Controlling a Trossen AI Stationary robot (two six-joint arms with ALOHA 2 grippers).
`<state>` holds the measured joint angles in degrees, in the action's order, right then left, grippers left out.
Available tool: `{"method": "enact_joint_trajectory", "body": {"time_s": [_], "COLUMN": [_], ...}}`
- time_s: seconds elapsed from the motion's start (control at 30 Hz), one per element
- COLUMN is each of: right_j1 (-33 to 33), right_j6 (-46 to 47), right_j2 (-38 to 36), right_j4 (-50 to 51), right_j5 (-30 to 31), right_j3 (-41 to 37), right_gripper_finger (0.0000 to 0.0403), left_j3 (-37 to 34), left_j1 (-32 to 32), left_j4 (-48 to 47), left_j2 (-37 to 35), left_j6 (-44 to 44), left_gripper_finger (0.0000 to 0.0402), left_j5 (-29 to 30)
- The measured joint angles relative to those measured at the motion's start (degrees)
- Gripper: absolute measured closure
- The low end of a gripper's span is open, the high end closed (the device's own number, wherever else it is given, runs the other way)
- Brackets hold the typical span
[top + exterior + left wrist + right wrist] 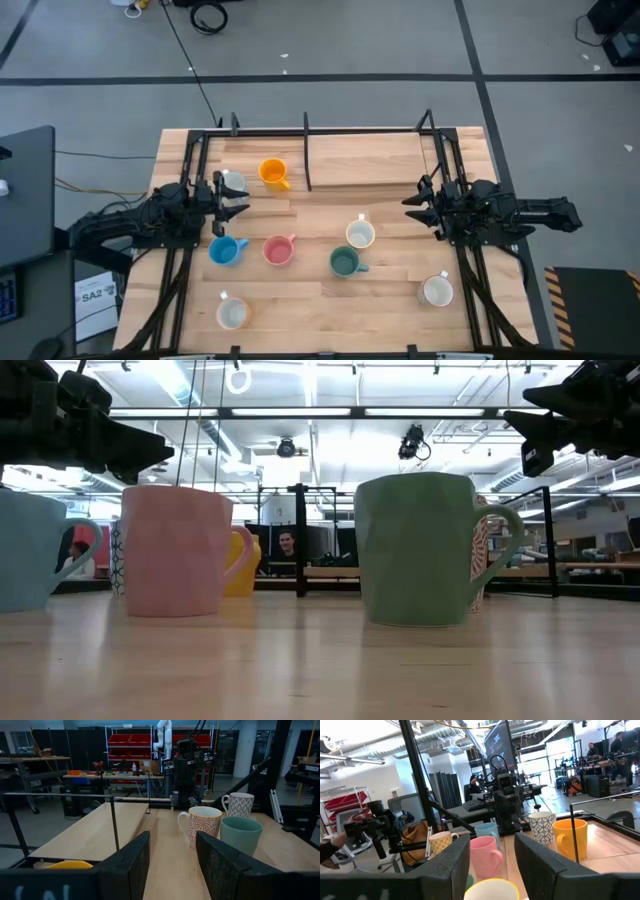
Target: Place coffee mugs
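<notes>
Coffee mugs [277, 250] sitting scattered across counter [390, 160]. Left end effector [234, 197] hovering partly open, empty, beside orange mug [273, 173]; right end effector [412, 207] likewise released near patterned mug [360, 234].

I see a light wooden table [330, 300] carrying eight mugs. At the left rear stand a white patterned mug [232, 182] and an orange mug [273, 172]. Across the middle sit a light blue mug [225, 250], pink mug [278, 250], teal-green mug [345, 262] and cream mug [360, 234]. Two white mugs [232, 314] [436, 291] sit nearer the front.
</notes>
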<state>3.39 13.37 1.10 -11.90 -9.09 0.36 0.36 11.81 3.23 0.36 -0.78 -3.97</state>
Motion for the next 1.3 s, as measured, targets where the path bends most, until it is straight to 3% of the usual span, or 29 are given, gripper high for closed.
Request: {"method": "enact_joint_trajectory", "body": {"time_s": [1.03,1.3], "right_j1": [0.0,0.0], "right_j6": [0.0,5.8], "right_j2": [0.0,0.0], "right_j4": [-0.1,-8.1], "right_j5": [0.0,5.2], "right_j3": [0.0,0.0], "right_gripper_finger": [0.0242,0.0242], "left_j3": [0.0,0.0], "left_j1": [0.0,0.0], "left_j4": [0.1,0.1], "left_j2": [0.0,0.0], "left_j6": [4.4,4.4], "left_gripper_finger": [0.0235,0.0235], "left_j5": [3.3,3.3]}}
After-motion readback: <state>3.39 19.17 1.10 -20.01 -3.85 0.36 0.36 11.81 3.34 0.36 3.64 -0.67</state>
